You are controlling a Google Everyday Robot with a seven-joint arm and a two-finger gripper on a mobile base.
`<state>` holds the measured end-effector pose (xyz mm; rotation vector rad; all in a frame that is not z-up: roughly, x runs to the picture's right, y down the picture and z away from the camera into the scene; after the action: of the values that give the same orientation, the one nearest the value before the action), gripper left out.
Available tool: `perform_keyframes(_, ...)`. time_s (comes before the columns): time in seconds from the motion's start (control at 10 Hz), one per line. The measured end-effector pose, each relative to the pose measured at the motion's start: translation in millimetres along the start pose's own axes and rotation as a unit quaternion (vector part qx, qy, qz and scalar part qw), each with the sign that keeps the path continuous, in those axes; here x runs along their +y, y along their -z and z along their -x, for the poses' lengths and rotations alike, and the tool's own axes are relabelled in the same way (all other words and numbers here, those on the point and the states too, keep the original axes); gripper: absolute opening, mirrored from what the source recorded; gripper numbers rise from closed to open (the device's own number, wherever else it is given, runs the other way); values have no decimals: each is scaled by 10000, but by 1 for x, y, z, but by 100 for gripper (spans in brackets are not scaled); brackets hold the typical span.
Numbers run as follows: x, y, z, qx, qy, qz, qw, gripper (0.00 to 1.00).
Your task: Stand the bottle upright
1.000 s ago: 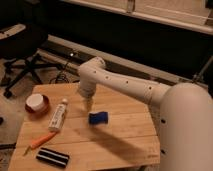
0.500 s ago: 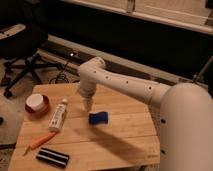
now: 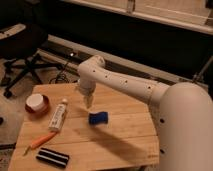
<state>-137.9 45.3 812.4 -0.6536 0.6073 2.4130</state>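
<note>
You've got the bottle lying flat on the wooden table, left of centre in the frame, just right of the red-and-white bowl. The gripper hangs pointing down near frame centre, close to the bottle's upper end but apart from it, fingers spread, nothing held. Blue sponge lies just below the gripper. Orange carrot and black striped block lie lower left.

The white bottle lies flat on the wooden bench, beside a red-and-white bowl. The gripper points down between the bottle and a blue sponge, jaws apart, holding nothing. An orange carrot-shaped item lies nearer the front.
</note>
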Motion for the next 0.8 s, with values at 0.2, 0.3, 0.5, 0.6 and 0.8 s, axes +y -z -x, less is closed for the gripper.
perform_keyframes(0.2,1,0,1,-9,41,3,10000,79)
perform_keyframes(0.3,1,0,0,-8,60,-1,10000,79)
perform_keyframes(0.5,1,0,0,-8,63,-2,10000,79)
perform_keyframes(0.6,1,0,0,-8,64,-2,10000,79)
perform_keyframes(0.8,1,0,0,-8,64,-2,10000,79)
